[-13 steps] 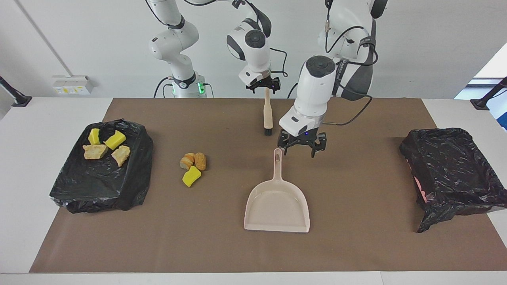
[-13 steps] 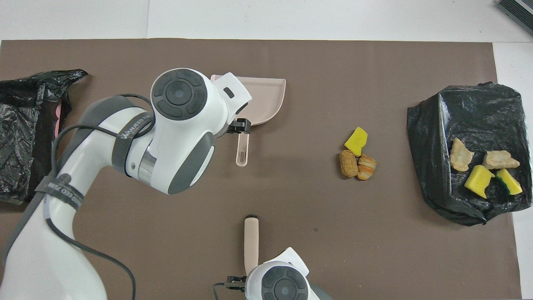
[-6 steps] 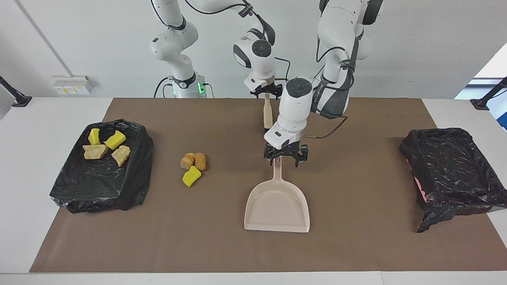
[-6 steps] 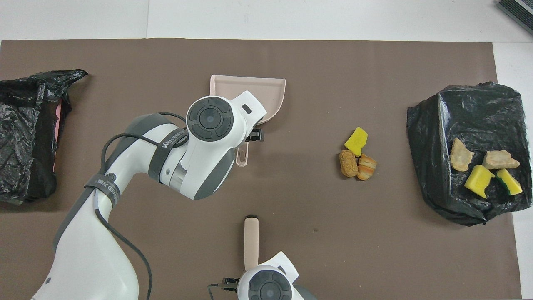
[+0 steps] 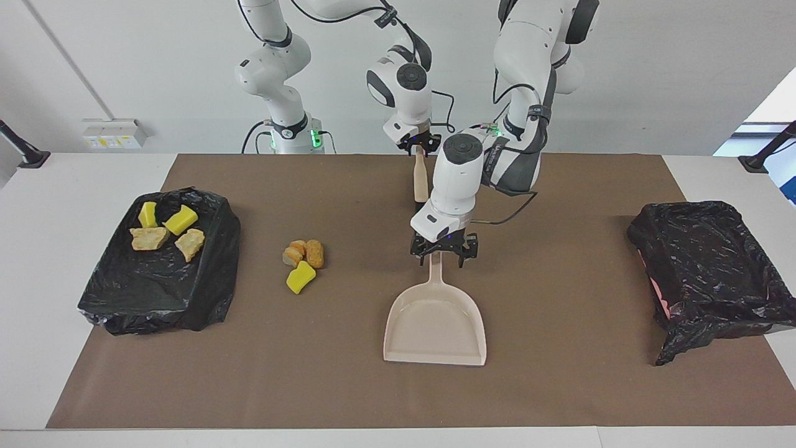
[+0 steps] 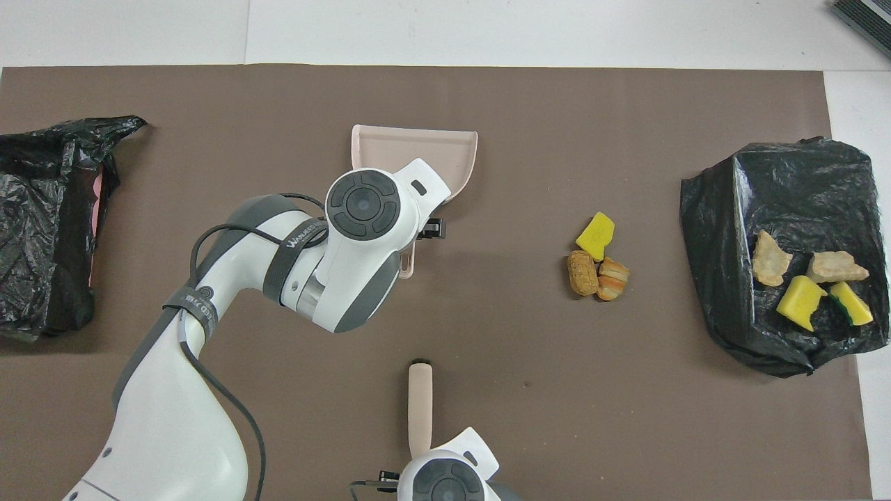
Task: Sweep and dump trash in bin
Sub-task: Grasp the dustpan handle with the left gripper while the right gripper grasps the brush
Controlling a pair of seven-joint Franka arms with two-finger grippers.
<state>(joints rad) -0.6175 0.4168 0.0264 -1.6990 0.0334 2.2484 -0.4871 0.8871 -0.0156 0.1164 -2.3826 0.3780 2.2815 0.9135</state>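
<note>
Closest to the robots: the right gripper (image 5: 420,146) sits at the top end of the brush (image 5: 421,177). I honestly can't tell whether it has clamped on yet. The brush lies with its long axis pointing straight away from the robots, so it stretches out from that gripper toward the dustpan (image 5: 435,323).

Next out, the left gripper (image 5: 443,251) is down at the dustpan's handle (image 5: 438,270). Its jaws stand apart, one on each side of the handle and across it, and nothing is gripped. The handle runs away from the robots too, with the pan's mouth at the end farthest from them. My guess is that closing right there gets a clean hold.

The bit that matters is the loose trash (image 5: 303,261). It lies off to the side of the left gripper, toward the right arm's end of the table and well apart from the pan. The lined bin (image 5: 205,292) with pieces already in it is further along that way. A second lined bin (image 5: 703,261) sits at the left arm's end. So I reckon the pan has to travel sideways and turn its mouth toward the pile. The right arm is the nearer one for sweeping.
</note>
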